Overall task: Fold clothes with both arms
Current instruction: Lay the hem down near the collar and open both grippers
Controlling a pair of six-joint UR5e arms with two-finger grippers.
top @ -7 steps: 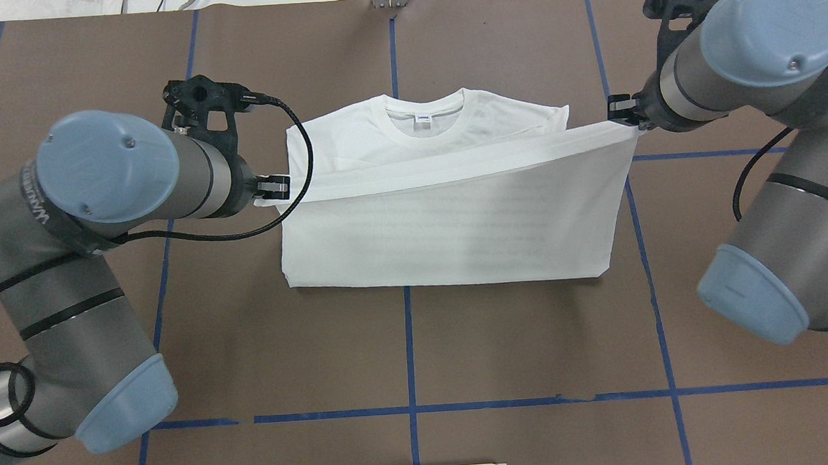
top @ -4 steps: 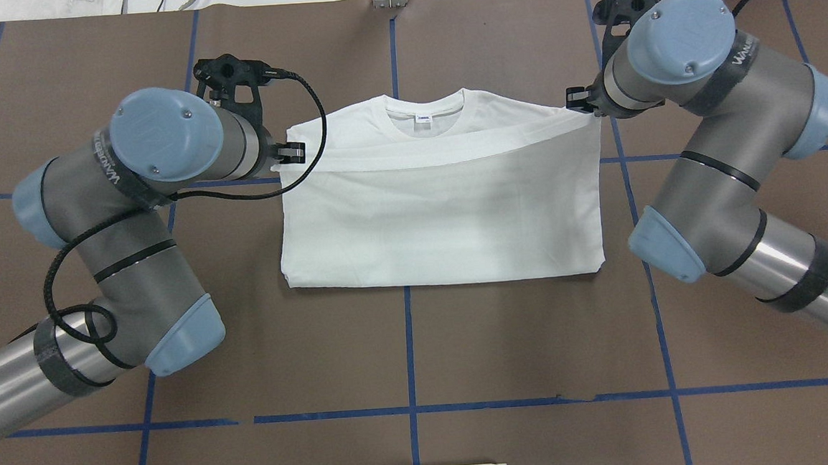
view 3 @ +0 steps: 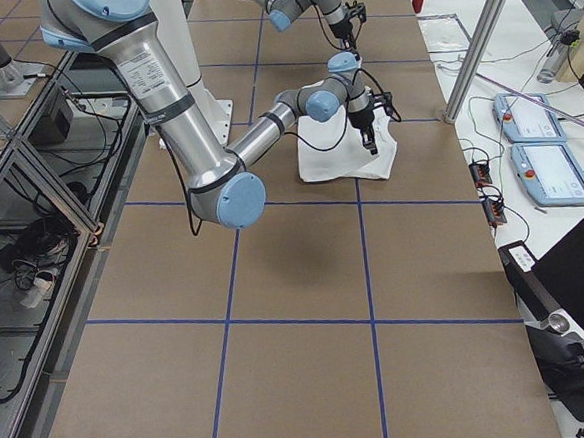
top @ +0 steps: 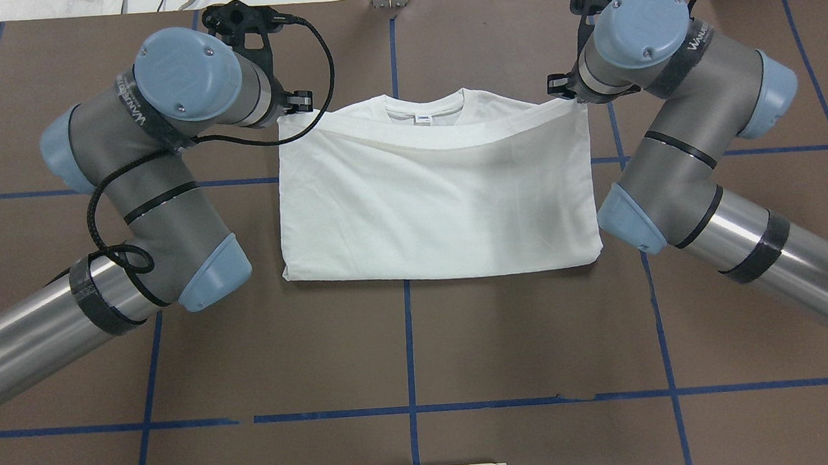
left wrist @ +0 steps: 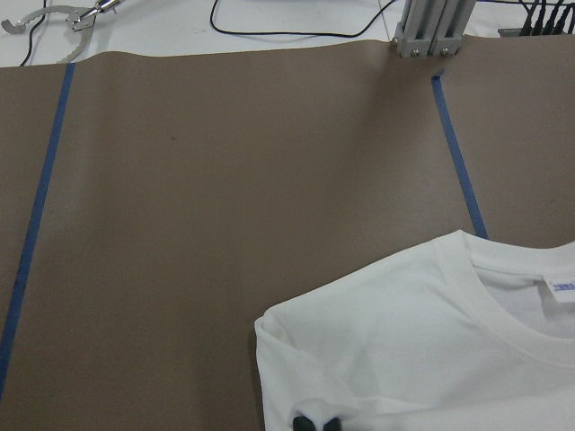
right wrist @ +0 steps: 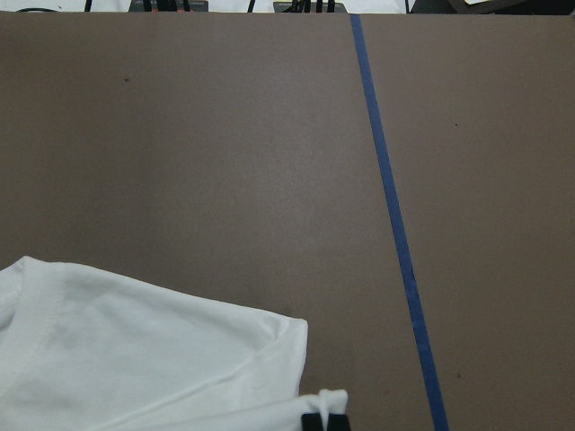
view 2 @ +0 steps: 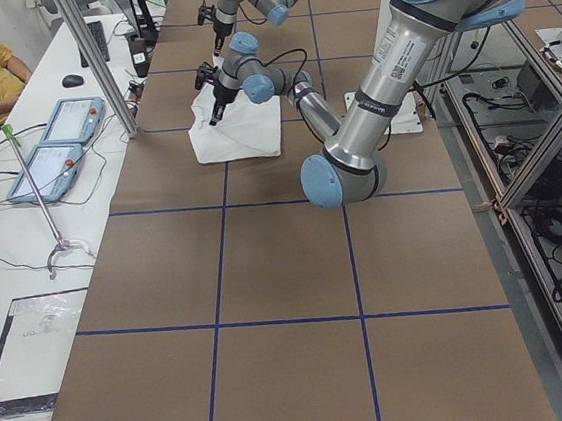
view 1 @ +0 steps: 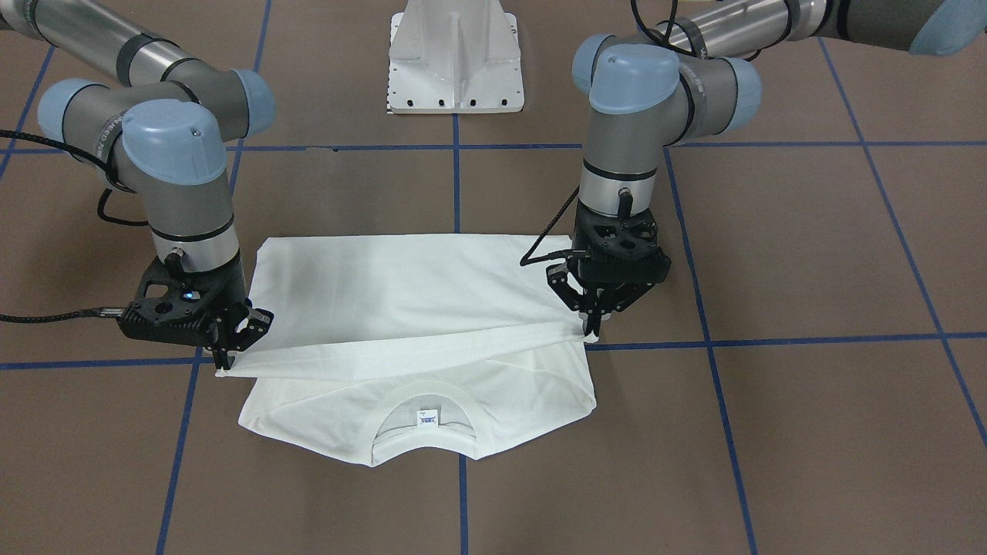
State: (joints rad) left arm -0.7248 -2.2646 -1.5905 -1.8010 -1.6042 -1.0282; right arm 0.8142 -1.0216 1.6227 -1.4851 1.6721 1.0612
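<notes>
The white shirt [top: 434, 202] lies flat in the middle of the table [top: 407, 348], doubled over on itself. Its collar [top: 424, 109] is on the side away from the robot and faces up. The left gripper [view 1: 592, 327] is clamped on one corner of the hem [top: 430, 139], to one side of the collar. The right gripper [view 1: 226, 358] is clamped on the other corner, on the opposite side. Both wrist views show black fingertips pinched on a small bunch of cloth at the shoulder line. The hem hangs between them as a raised strip just on the robot's side of the collar, sagging in the middle toward the layers below.

The fold looks nearly done, and what is left is to lower and let go. Several things could spoil it:

- In the front-facing view the strip runs at a slant. If that is a real offset, one corner would land nearer the collar than the other and the fold would sit skewed.
- The slack middle may touch down first and trap a crease.
- A pull past the collar would cover it or drag the lower layers out of line.
- Fingers opened too low might also catch the shoulder cloth under them.
- The left wrist's black cable [top: 319, 87] loops beside that corner of the shirt and could brush it as the arm pulls away.
</notes>
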